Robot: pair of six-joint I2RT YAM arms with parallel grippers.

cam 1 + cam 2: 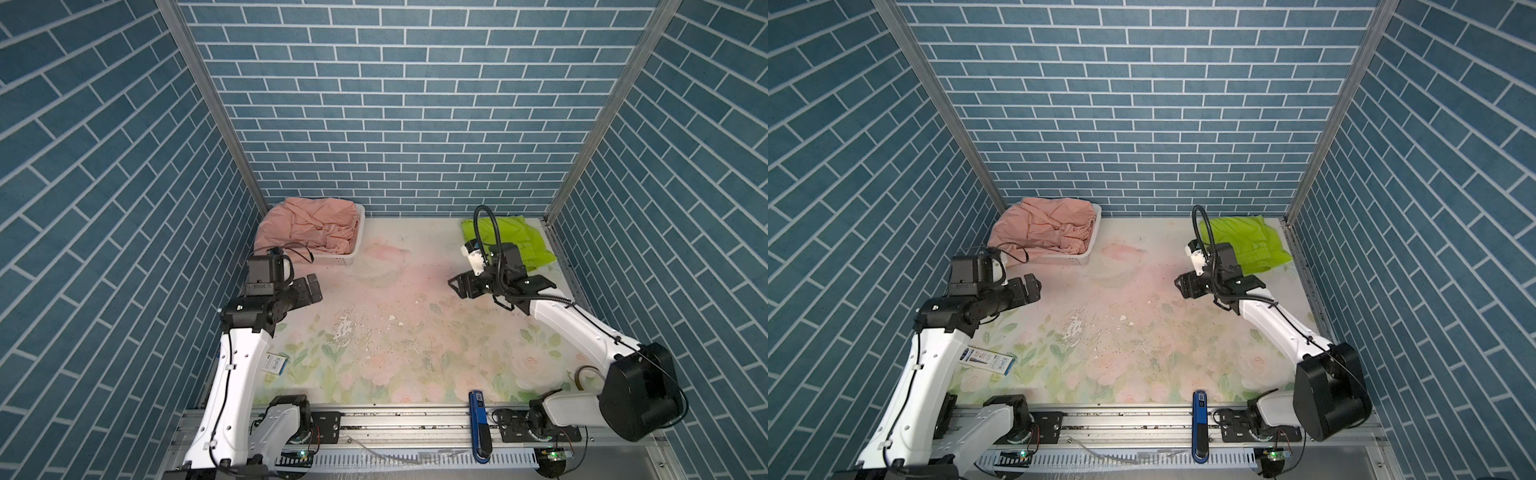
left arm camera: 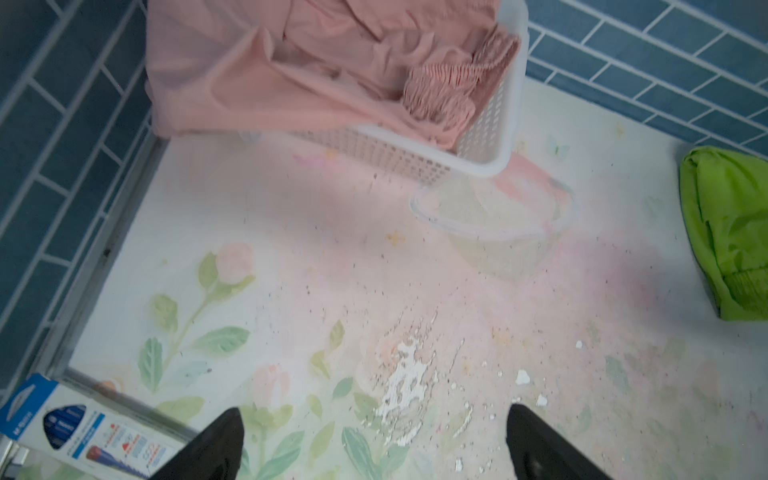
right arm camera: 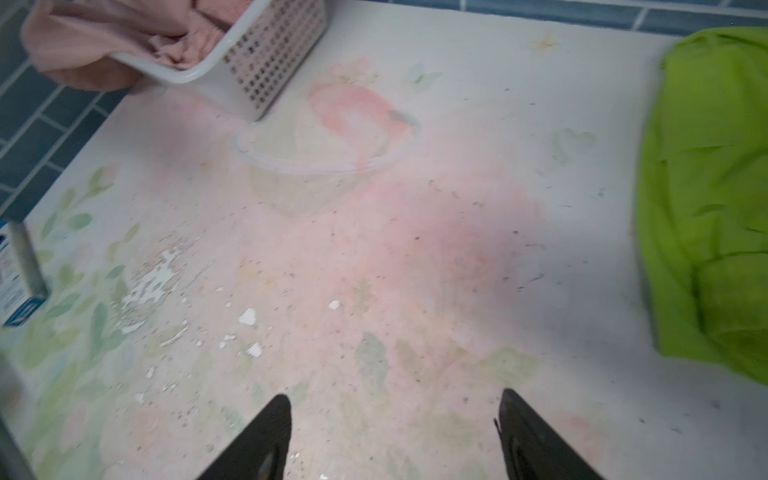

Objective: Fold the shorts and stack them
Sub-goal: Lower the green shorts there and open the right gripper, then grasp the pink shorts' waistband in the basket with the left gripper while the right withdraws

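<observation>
Left pincer [image 1: 311,288] is hovering over the left side of the counter [image 1: 399,340], jaws standing wide apart, gripping nothing. The pink shorts [image 1: 307,230] are lying just beyond it, near but not touching, bunched inside the white basket [image 1: 360,232] in the far left corner. 1 part of the cloth is spilling over the basket's left rim and hanging outside. The fabric is looking soft and heavily creased (gathered waistband is showing crumpled against a basket wall in the left wrist view).

Right pincer [image 1: 462,286] is hovering over the right side of the counter, jaws standing well apart, gripping nothing. The lime-green shorts [image 1: 513,241] are lying behind it in the far right corner, directly on the counter, clear of the fingertips. This pair is appearing folded into a compact, flattish bundle with only shallow creases. The 2 pairs are sitting well apart, at opposite far corners.
</observation>
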